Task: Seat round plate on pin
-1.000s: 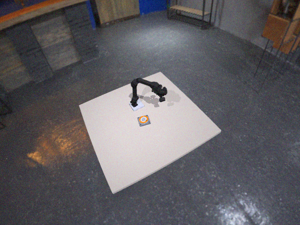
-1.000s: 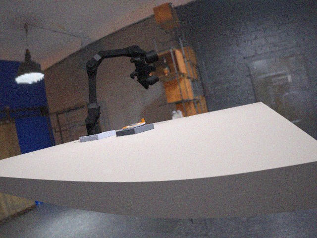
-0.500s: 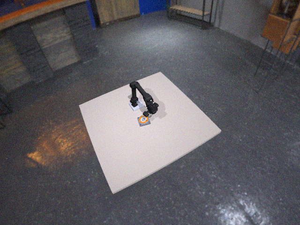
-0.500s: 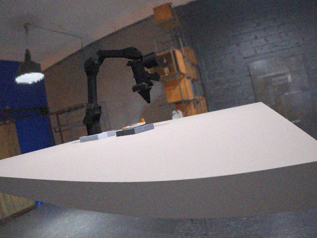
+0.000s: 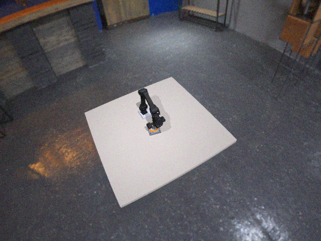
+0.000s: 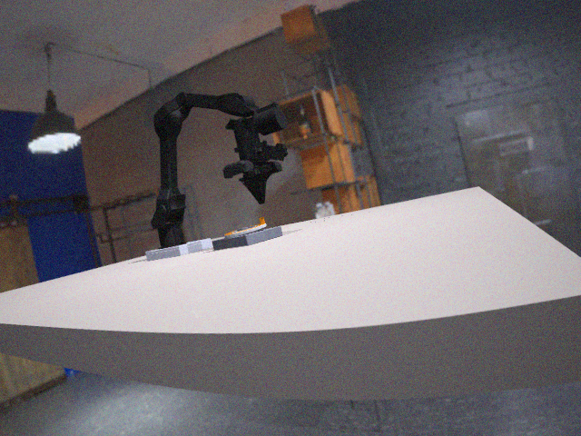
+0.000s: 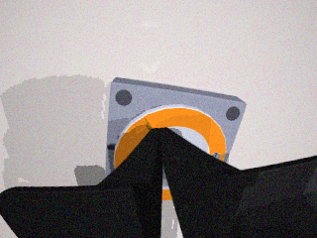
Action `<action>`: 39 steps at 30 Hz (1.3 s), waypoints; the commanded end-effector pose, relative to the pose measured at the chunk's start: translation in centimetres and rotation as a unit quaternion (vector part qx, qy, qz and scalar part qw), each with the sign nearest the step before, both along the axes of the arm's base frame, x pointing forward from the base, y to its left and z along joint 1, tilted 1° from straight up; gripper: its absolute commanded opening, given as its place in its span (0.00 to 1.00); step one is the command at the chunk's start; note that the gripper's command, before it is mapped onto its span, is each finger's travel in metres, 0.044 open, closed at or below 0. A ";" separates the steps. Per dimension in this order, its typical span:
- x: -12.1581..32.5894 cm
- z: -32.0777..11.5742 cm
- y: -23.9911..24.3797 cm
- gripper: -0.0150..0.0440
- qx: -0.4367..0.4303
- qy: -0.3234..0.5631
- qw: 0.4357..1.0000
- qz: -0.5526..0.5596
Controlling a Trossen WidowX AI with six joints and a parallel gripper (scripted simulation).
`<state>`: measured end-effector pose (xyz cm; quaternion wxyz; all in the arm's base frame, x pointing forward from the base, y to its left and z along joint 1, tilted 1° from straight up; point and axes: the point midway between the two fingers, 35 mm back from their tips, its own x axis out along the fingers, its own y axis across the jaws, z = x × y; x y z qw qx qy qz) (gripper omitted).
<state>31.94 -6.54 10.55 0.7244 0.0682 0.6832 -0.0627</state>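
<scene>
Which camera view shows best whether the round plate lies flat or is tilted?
The exterior view: from the side, the plate rises at one edge above the base. The wrist view shows its orange ring, partly behind the shut fingers. In the top view it is tiny.

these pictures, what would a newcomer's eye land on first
Most likely the black arm rising from the far side of the pale table, its hand shut to a point and hanging above the plate without touching it. Next, the orange-ringed round plate on its grey square base, bright against everything else; from the side it sits tilted, one edge raised.
</scene>
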 end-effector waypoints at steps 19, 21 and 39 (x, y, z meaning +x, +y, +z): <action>-0.5 -3.9 1.1 0.25 -0.001 0.009 1.000 -0.004; -0.5 -4.0 1.4 0.25 -0.001 0.009 1.000 -0.004; -1.6 -4.0 3.3 0.25 0.000 0.009 1.000 -0.004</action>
